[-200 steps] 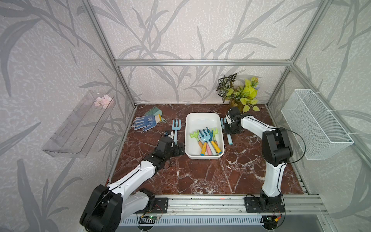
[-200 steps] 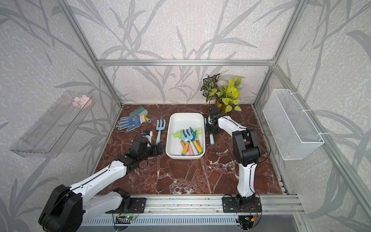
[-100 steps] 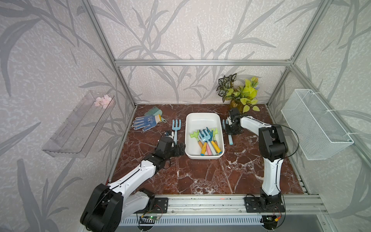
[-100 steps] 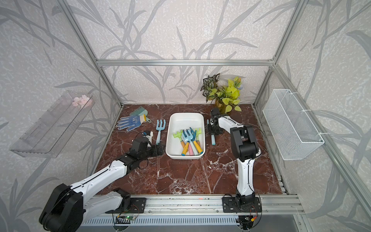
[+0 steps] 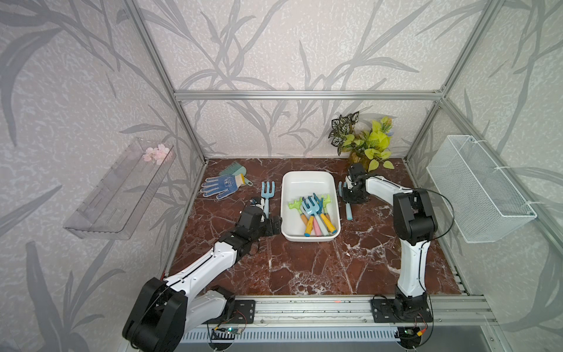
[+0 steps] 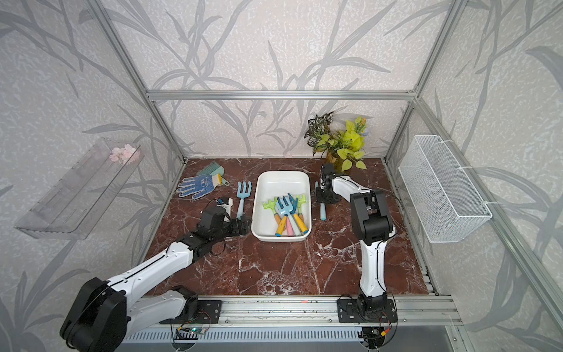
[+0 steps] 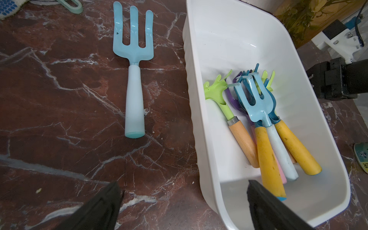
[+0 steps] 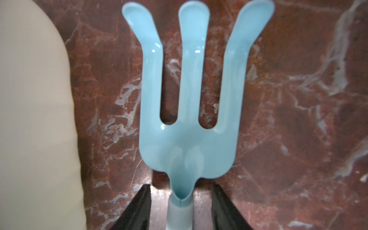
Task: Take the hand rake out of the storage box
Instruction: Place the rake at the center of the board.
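Right end effector [image 8: 180,186], released, straddles the hand rake [image 8: 187,99] beside the storage box [image 8: 29,119].

In both top views the left arm [image 5: 210,262] stretches low from the lower left of the frame up toward the centre. The left gripper [image 5: 275,224] points right with its jaws spread wide. The right arm [image 5: 411,265] stands upright at lower right, folds at the elbow and reaches up-left. The right gripper [image 5: 347,199] points downward, its jaws parted.
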You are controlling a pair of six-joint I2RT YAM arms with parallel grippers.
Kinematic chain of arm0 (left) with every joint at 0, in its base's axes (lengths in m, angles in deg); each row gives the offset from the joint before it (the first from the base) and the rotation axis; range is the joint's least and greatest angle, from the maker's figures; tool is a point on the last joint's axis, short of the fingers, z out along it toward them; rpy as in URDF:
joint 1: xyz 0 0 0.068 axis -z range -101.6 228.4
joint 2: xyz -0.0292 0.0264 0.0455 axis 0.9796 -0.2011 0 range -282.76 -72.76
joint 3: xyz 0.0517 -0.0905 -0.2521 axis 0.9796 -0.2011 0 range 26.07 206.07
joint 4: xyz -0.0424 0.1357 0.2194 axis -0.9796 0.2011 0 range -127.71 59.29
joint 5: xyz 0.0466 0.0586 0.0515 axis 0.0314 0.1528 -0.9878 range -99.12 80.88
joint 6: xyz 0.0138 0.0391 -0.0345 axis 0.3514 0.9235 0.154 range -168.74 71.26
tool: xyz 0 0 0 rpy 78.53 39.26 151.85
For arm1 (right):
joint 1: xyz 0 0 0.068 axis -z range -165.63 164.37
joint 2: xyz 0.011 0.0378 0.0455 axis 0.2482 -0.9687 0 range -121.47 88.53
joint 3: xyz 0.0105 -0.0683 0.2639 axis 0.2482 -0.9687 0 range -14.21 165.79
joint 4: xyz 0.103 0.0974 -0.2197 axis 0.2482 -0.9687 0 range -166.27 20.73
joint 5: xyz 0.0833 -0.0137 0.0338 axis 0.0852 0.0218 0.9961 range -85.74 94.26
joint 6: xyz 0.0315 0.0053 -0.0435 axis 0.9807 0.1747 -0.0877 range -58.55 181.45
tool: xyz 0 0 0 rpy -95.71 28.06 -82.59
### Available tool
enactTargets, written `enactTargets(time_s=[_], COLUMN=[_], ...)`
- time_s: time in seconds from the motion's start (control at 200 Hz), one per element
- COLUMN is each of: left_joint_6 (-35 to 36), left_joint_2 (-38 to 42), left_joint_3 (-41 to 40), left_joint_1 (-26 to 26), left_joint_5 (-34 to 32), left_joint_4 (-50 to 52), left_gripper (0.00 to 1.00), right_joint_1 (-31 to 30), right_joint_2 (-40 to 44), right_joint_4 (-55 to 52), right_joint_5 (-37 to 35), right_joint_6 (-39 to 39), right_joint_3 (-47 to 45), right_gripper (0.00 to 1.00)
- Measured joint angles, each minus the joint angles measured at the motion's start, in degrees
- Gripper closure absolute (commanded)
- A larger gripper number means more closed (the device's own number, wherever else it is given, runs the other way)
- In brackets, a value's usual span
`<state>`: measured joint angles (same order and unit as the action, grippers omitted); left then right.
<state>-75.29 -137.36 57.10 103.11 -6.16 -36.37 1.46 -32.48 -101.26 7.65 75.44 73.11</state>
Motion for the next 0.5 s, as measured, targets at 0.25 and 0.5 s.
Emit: enactTargets(time_s=[0.25, 0.5], left_joint_6=[0.0, 0.0], left_joint_2=[0.0, 0.0], left_joint_3=[0.0, 0.0], left_joint_1=[0.0, 0.0], left_joint_5=[0.0, 0.1], left_joint_4=[0.0, 0.0], left_gripper=[0.01, 0.00], right_joint_1=[-0.1, -3.4], right_joint_2=[9.2, 26.7], right_joint_4=[0.2, -0.9], right_joint_5=[0.1, 1.3], right_joint_6=[-1.6, -5.2], right_joint_3=[-6.1, -13.1], right_gripper=[0.37, 0.10])
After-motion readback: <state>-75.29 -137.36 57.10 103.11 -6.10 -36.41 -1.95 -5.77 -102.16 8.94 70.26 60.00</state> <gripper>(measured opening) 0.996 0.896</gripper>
